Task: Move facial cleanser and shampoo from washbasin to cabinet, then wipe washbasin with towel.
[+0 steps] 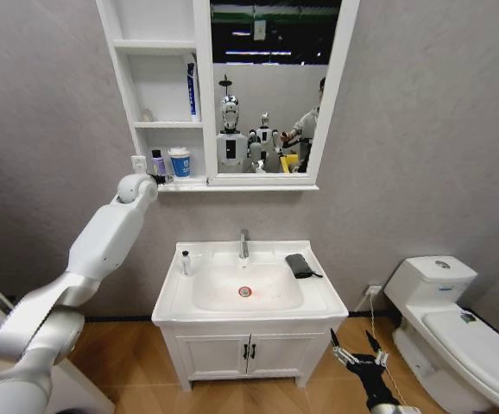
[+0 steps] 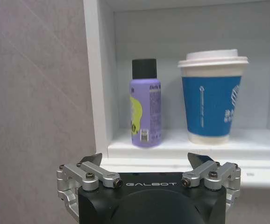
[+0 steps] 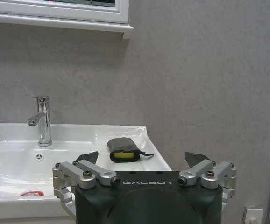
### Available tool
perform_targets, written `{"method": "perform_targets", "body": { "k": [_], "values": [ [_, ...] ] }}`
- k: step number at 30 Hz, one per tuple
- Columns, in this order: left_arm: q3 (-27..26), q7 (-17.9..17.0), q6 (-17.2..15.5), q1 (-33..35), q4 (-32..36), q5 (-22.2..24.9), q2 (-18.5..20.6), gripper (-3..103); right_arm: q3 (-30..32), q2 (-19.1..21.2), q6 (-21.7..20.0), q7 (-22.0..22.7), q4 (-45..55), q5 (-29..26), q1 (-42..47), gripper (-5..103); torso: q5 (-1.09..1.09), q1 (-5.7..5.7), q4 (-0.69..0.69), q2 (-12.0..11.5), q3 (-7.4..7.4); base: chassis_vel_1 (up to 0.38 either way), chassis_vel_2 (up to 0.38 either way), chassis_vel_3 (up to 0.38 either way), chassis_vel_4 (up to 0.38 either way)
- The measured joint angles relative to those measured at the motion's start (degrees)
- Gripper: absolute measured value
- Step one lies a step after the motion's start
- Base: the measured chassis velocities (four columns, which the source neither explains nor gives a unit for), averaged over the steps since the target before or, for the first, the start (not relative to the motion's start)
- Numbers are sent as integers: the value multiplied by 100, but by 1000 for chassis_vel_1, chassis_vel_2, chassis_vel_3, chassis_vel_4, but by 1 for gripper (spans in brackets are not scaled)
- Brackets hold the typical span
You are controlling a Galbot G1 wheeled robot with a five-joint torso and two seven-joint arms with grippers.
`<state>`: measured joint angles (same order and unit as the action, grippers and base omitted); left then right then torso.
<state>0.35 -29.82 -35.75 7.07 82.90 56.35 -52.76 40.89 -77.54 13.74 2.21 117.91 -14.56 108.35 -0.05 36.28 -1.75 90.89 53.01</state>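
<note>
A purple bottle with a black cap (image 2: 145,108), probably the shampoo, stands on the cabinet's (image 1: 157,52) lowest shelf beside a blue paper cup (image 2: 213,98). My left gripper (image 2: 145,161) is open just in front of that shelf, empty and apart from the bottle (image 1: 158,162). In the head view the left gripper (image 1: 156,179) sits at the shelf edge. A small pale bottle with a dark top (image 1: 185,263), possibly the facial cleanser, stands on the washbasin's (image 1: 258,310) left rim. The dark towel (image 1: 299,265) (image 3: 123,150) lies on the right rim. My right gripper (image 1: 356,348) (image 3: 142,158) hangs open, low beside the basin.
A chrome tap (image 1: 243,244) rises behind the bowl, whose drain (image 1: 245,291) is red-ringed. A blue tube (image 1: 192,90) leans on the middle shelf. The mirror (image 1: 271,86) fills the cabinet's right part. A toilet (image 1: 457,323) stands to the right, and a two-door floor cabinet (image 1: 248,352) is under the basin.
</note>
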Motion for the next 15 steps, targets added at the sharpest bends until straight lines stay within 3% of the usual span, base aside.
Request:
{"method": "perform_targets", "body": {
  "k": [1,3,4,6,9,11,12,15],
  "values": [
    [0,0,0,0,0,0,0,100,0,0,0,0,0,0,0,100,0,0,0,0,0,0,0,0,0],
    [-245,50,30,697,774,246,545,100,4,-7,0,0,-7,5,19,100,0,-1,2,0,0,0,0,0,0],
    [-245,50,30,697,774,246,545,100,4,-7,0,0,-7,5,19,100,0,-1,2,0,0,0,0,0,0],
    [-616,332,295,1762,1643,281,1104,100,-14,-22,1,0,-45,37,20,100,2,-2,3,1,-1,0,0,0,0],
    [-725,475,496,2240,1952,161,1275,100,-33,-35,2,1,-47,44,15,100,-2,-2,3,1,-1,0,0,0,0],
    [-991,645,903,3220,2511,-129,1489,100,-47,-74,1,5,-28,58,13,100,3,-2,3,1,-2,0,0,0,0],
    [-991,645,903,3220,2511,-129,1489,100,-47,-74,1,5,-28,58,13,100,3,-2,3,1,-2,0,0,0,0],
    [-1180,775,1387,4235,2823,-590,1340,99,40,-200,35,15,58,78,122,100,1,-2,-1,1,-1,0,0,0,0]
  ]
}}
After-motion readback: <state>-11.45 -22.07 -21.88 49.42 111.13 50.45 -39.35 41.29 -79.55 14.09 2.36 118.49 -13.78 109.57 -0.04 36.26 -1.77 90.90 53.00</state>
